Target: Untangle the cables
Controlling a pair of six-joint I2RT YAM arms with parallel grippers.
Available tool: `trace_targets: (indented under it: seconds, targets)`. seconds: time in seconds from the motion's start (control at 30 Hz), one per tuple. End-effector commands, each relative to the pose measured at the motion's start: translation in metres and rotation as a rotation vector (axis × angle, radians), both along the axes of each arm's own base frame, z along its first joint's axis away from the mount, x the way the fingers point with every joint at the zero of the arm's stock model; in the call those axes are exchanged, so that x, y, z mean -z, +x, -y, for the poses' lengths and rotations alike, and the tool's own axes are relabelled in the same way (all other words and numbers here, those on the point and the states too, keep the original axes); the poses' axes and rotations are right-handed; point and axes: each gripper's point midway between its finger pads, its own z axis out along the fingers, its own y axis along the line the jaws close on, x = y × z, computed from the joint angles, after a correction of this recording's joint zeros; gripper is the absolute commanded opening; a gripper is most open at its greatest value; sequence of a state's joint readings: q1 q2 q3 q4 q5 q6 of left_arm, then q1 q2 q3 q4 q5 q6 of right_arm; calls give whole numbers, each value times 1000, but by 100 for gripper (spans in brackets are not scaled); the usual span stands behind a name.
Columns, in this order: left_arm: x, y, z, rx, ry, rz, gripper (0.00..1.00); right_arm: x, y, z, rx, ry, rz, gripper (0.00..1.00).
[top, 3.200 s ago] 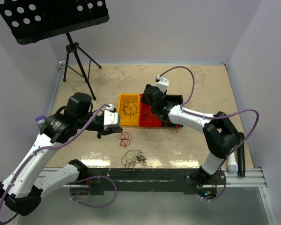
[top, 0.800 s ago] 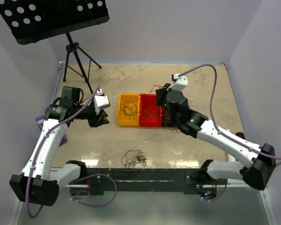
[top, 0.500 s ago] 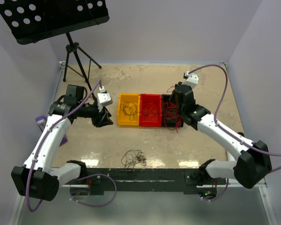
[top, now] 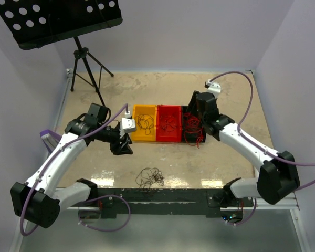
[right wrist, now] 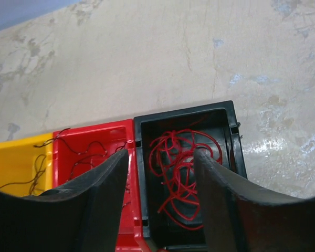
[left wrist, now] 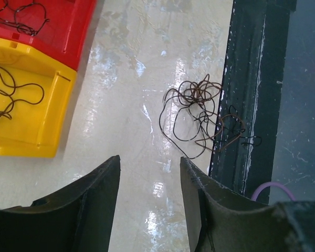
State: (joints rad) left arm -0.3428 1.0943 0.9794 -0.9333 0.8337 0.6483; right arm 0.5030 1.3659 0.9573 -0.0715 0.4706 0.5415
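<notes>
Left gripper is hovering half open and empty over the table, near a dark cable tangle lying by the front rail. Right gripper, also open and empty, is hanging above the black bin holding red cables.
</notes>
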Motion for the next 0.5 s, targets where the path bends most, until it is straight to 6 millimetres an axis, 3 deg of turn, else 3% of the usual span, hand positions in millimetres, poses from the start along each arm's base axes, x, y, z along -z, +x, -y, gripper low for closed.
trace_targets:
  seconds: [0.0,0.1,0.2,0.33,0.47]
  targets:
    - [-7,-15,11,108,-40,34,56,-59,-13,-9,-71,70,94,59]
    - [-4,-29,23,185,-21,36,57,-63,-49,-43,-191,97,92,61]
    - [7,-31,31,215,35,56,57,-48,-97,-91,-360,136,39,61]
    - [4,-24,31,226,35,59,54,-2,-182,-153,-583,172,-106,62]
    - [-12,-10,31,180,-25,88,54,48,-247,-178,-658,192,-261,63]
